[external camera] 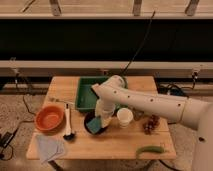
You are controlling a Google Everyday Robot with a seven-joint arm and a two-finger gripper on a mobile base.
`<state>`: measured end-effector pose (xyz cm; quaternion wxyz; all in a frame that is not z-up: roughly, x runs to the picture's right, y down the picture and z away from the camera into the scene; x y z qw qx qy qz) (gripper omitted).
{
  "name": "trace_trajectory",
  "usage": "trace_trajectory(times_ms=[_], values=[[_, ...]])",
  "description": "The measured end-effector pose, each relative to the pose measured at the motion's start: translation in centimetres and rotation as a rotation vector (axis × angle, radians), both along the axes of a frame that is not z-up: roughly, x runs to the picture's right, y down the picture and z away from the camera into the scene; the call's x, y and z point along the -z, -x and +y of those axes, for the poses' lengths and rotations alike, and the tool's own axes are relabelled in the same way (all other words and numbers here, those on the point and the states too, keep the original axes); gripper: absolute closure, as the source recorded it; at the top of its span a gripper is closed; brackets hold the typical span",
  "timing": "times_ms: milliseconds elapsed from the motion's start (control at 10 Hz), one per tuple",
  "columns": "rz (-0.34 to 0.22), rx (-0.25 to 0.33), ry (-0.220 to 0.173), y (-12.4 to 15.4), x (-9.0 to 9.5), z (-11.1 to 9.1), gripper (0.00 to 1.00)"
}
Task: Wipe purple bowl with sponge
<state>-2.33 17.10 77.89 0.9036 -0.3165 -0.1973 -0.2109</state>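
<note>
The purple bowl [93, 123] sits on the wooden table [100, 142], just in front of the green tray [86, 93] and between the black-and-white ladle [68, 123] on one side and the white cup [124, 117] on the other. Only its dark rim and part of its inside show. The teal sponge [96, 125] lies inside the bowl, toward the front; its long axis seems to run roughly front to back, though the arm hides much of it. No writing or label can be read on any of these things.

The gripper [102, 118] hangs straight down over the bowl at the end of the white arm [145, 101], right beside the sponge and apparently touching it. Whether its jaws are parted or closed on the sponge cannot be told from this view.

Farther out, an orange bowl [49, 118] stands beyond the ladle, with a light blue cloth [49, 147] at the table's front corner. Past the cup lie a bunch of dark grapes [150, 124] and a green pepper [150, 150] near the front edge.
</note>
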Motion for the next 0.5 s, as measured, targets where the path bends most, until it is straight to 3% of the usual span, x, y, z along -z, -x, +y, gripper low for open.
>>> trace_trajectory(times_ms=[300,500], values=[[-0.042,-0.016,-0.042,-0.1,2.6,-2.1,0.52],[-0.046,-0.016,-0.045,-0.1,2.8,-2.2,0.49]])
